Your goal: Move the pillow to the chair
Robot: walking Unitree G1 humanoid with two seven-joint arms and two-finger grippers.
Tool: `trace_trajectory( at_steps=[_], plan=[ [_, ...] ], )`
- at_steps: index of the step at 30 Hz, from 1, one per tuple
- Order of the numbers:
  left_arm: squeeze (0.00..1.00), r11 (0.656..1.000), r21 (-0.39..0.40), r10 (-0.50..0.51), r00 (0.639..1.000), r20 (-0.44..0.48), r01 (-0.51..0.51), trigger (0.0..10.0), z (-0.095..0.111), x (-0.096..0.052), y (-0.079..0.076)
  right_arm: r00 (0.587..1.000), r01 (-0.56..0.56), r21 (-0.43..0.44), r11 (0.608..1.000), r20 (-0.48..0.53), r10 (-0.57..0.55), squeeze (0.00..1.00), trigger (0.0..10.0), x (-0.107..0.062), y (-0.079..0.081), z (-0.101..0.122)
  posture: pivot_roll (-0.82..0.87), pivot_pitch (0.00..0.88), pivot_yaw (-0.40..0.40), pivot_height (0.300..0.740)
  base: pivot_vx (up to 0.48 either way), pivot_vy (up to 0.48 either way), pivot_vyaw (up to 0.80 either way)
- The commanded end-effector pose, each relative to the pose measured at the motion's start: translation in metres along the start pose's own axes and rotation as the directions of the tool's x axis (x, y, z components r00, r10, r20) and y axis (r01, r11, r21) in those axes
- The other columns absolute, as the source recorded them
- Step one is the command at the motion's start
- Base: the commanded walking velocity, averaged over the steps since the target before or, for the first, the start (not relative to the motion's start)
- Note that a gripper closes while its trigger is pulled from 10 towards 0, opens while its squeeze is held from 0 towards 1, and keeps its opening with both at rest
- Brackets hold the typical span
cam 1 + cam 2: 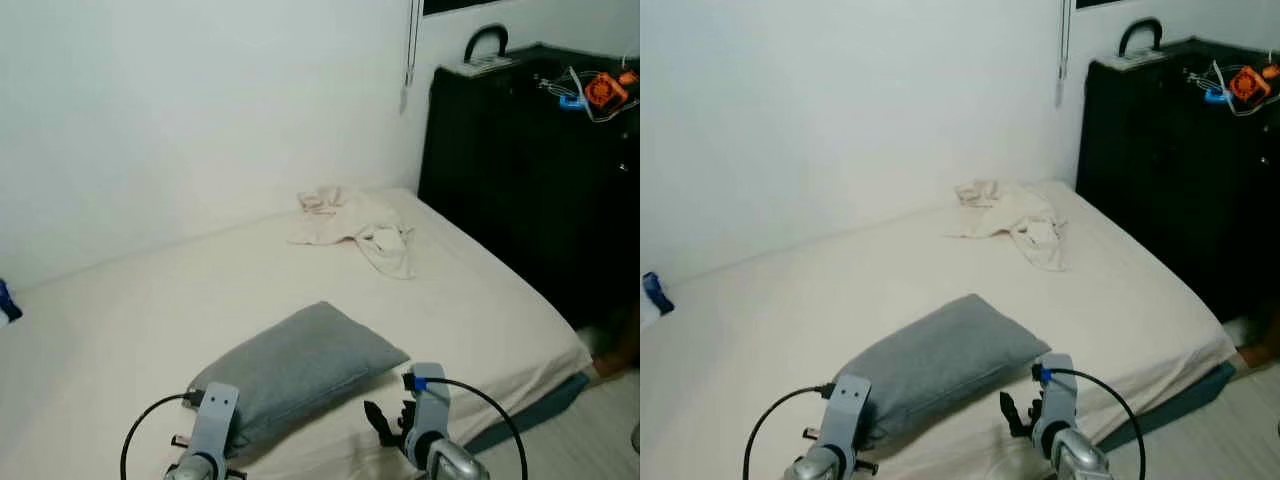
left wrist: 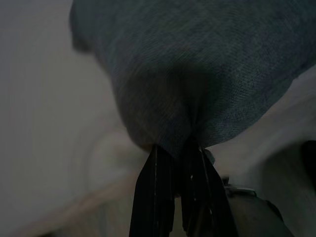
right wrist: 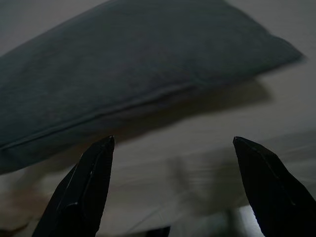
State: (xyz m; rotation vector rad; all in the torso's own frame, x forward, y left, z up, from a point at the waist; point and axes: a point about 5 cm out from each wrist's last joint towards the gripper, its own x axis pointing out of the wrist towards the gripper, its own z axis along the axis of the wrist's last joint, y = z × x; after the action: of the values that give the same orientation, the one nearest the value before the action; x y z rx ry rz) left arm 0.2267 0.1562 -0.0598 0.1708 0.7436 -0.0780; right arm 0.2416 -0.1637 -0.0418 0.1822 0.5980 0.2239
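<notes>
From my head cameras, the grey pillow (image 1: 300, 368) lies on the white bed (image 1: 150, 310) near its front edge, with a crumpled cream cloth (image 1: 358, 228) farther back and a black cabinet (image 1: 530, 150) to my right. My left gripper (image 1: 190, 440) sits at the pillow's near corner; my right gripper (image 1: 392, 420) hovers just beside its front edge.

In my left wrist view, my fingers (image 2: 155, 197) are clenched on a pinch of pillow fabric.

In my right wrist view, my fingers (image 3: 89, 182) are spread wide, released, before the pillow's seam.
</notes>
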Motion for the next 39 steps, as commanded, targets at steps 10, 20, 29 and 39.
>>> trace_trajectory(
  at_steps=[10, 20, 29, 39],
  plan=[
    [0.00, 0.999, 0.046, 0.006, 0.999, -0.042, -0.004, 10.0, -0.012, -0.003, 0.006, 1.000, -0.019, 0.006, 1.000, 0.006, 0.019, 0.00, 10.0, 0.002, 0.006, -0.001, -0.10, 0.000, 0.077, 0.740, 0.000, 0.000, 0.77],
    [0.00, 0.998, 0.060, 0.000, 0.999, -0.041, 0.003, 10.0, -0.010, -0.002, 0.006, 0.999, -0.030, 0.007, 1.000, 0.024, 0.030, 0.00, 10.0, 0.003, 0.008, 0.003, -0.10, 0.000, 0.077, 0.740, 0.000, 0.000, 0.77],
    [0.00, 0.997, 0.081, -0.006, 0.999, -0.050, 0.010, 10.0, -0.012, -0.003, 0.007, 0.998, -0.043, 0.019, 0.999, 0.047, 0.042, 0.00, 10.0, 0.005, 0.010, 0.007, -0.10, 0.000, 0.080, 0.740, 0.000, 0.000, 0.76],
    [0.00, 0.995, 0.089, -0.041, 0.996, -0.081, 0.048, 10.0, -0.018, -0.004, -0.001, 0.998, -0.051, 0.025, 0.998, 0.045, 0.050, 0.00, 10.0, 0.006, 0.013, 0.007, -0.10, 0.000, 0.077, 0.740, 0.000, 0.000, 0.77]
  ],
)
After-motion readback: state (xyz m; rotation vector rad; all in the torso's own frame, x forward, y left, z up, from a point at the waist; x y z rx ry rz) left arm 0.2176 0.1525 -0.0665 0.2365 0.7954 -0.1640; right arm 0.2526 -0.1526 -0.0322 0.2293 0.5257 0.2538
